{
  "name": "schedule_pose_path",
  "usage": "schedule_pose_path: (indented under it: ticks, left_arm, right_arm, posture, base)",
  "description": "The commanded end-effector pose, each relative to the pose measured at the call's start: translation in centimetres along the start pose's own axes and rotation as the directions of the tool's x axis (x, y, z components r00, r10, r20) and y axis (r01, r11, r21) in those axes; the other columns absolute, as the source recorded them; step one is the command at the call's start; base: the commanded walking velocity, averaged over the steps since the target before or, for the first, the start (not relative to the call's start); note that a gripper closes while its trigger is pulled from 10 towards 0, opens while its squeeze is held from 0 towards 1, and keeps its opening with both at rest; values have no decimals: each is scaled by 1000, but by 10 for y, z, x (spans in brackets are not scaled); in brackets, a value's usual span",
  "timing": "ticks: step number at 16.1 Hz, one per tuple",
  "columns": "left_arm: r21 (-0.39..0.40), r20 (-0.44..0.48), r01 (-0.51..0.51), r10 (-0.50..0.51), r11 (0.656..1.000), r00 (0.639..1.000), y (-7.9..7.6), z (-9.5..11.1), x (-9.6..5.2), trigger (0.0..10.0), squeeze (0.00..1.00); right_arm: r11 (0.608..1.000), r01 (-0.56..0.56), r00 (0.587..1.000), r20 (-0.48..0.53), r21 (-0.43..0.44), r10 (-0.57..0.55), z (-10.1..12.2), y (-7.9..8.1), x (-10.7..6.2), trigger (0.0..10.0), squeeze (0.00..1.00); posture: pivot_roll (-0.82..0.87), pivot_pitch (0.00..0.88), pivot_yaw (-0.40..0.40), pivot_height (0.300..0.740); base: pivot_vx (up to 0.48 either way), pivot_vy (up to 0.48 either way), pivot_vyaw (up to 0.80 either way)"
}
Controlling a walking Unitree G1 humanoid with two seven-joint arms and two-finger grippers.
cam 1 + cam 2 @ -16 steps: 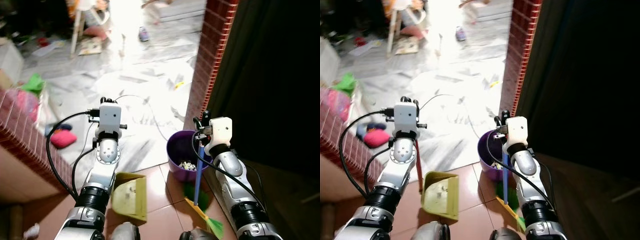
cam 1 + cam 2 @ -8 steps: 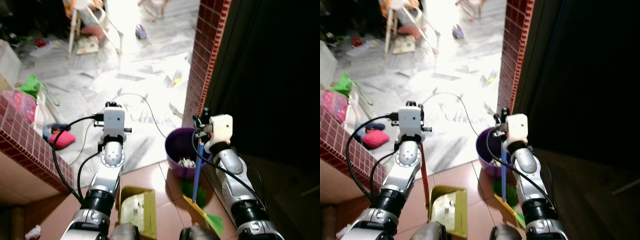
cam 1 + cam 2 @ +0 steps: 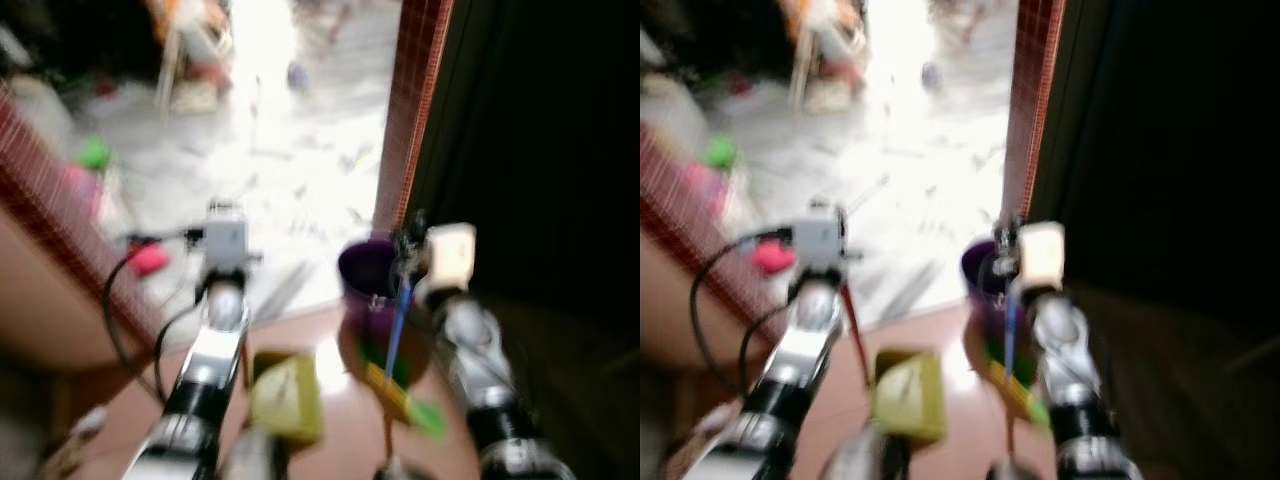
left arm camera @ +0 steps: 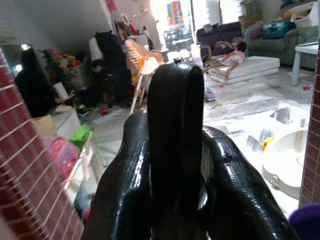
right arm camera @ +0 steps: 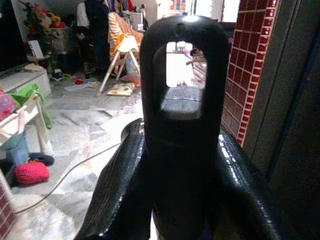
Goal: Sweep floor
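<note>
Head views blurred. Left gripper [image 4: 172, 165] clamped on dustpan handle [image 4: 172, 130]; yellow-green dustpan [image 3: 287, 398] low over red tile floor [image 3: 330, 440]. Right gripper [image 5: 177, 165] clamped on broom handle [image 5: 180, 85]; blue shaft, green broom head [image 3: 400, 395] beside purple bin [image 3: 365, 275] at brick pillar [image 3: 410, 110]. Pink cushion [image 5: 31, 172] on marble floor.

Both eye views smeared by motion. Yellow-green dustpan [image 3: 287, 398] a soft-edged blob, contents unreadable. Broom [image 3: 398, 340] reduced to a blue streak, its green bristles [image 3: 427, 418] a smudge just beside the purple bucket [image 3: 365, 275]; bucket contents indistinct. Beyond the broom handle tip [image 5: 181, 75], a person [image 4: 231, 52] lying on a mattress too small to detail. Right gripper [image 5: 177, 165] well inside the picture's edge; left gripper [image 4: 172, 175] likewise.
</note>
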State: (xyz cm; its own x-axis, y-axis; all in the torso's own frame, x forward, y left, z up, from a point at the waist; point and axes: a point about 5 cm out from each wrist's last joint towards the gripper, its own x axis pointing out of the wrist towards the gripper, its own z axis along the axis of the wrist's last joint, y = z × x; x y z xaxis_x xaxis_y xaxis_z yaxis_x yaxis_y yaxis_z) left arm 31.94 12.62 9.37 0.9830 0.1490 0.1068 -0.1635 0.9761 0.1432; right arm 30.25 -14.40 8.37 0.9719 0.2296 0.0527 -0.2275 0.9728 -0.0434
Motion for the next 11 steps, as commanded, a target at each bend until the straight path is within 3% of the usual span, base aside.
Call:
schedule_pose_path:
  ticks: [1,4,8,11]
  left_arm:
    - [23,28,6,-7,1000,1000,1,7,5,10000,0]
    - [31,-13,-7,7,999,1000,5,-2,3,10000,0]
    - [50,-44,-104,106,993,993,20,-10,-1,10000,0]
    - [36,-104,-125,128,992,986,24,-24,-6,10000,0]
  right_arm:
    - [998,9,1000,-14,59,-8,-3,4,1,10000,0]
    - [998,10,1000,-6,68,-10,-1,4,2,10000,0]
    - [998,-4,1000,6,68,3,2,7,3,10000,0]
    - [998,-21,1000,4,62,21,1,12,4,10000,0]
  posture:
    - [-122,0,69,740]
    - [-123,0,73,740]
    - [-117,0,71,740]
    - [-114,0,77,740]
  base:
    - [-315,0,0]
    - [-95,0,0]
    - [0,0,0]
    - [0,0,706]
